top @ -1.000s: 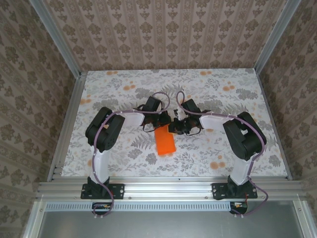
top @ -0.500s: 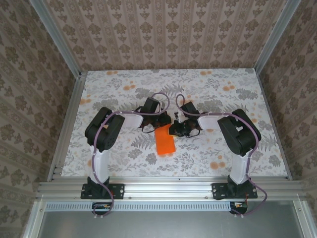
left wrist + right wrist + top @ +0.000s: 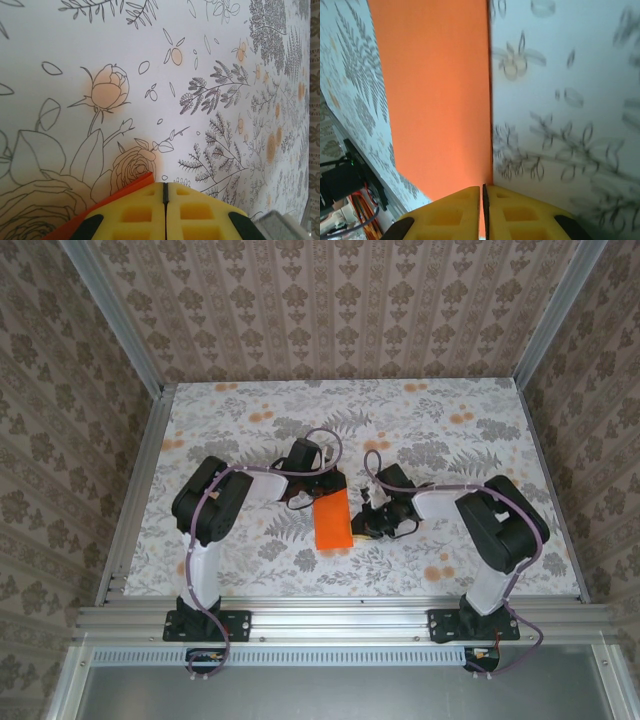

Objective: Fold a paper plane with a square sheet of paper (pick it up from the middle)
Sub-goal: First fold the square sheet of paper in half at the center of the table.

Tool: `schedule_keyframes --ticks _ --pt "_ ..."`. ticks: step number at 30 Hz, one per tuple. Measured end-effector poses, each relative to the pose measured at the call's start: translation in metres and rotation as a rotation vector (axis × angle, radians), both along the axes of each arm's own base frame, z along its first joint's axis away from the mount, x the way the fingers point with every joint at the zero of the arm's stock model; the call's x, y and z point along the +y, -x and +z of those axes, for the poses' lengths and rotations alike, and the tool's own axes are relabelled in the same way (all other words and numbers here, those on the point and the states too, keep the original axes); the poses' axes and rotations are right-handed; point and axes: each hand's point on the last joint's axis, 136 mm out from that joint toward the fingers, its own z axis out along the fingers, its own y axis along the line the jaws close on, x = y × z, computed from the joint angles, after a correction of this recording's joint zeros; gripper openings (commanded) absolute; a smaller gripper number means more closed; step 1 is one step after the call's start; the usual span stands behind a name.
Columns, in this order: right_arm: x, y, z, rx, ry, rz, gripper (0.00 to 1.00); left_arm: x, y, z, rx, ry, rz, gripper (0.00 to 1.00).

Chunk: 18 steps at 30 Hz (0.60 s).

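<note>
The square sheet of paper [image 3: 332, 521] is bright orange and lies flat on the flower-printed table [image 3: 240, 400] as a folded upright rectangle between the two arms. My left gripper [image 3: 325, 490] is shut, its yellow fingertips down at the paper's far end. In the left wrist view a corner of the paper [image 3: 127, 190] shows under the left finger of the gripper [image 3: 165, 185]. My right gripper [image 3: 368, 526] is slightly open at the paper's right edge. In the right wrist view that straight edge of the paper [image 3: 435, 90] runs into the nearly closed jaw line of the gripper [image 3: 483, 186].
Aluminium rails [image 3: 330, 618] border the table at the front and sides, with patterned walls behind. Purple cables loop over both arms. Open tabletop lies behind the grippers and to both sides.
My right gripper has slid toward me and to the right along the paper's right edge. The paper has turned from tilted to nearly upright. The left gripper has barely moved.
</note>
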Motion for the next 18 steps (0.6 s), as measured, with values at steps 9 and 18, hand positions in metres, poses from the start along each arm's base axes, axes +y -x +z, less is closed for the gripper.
schedule_keyframes --ticks 9,18 --pt "0.001 -0.001 0.028 -0.051 0.012 -0.026 0.14 0.000 0.000 0.000 -0.007 0.004 0.001 0.06" --pt "0.025 -0.078 0.046 -0.192 0.004 -0.143 0.11 0.002 -0.001 0.000 -0.015 0.002 0.017 0.05"
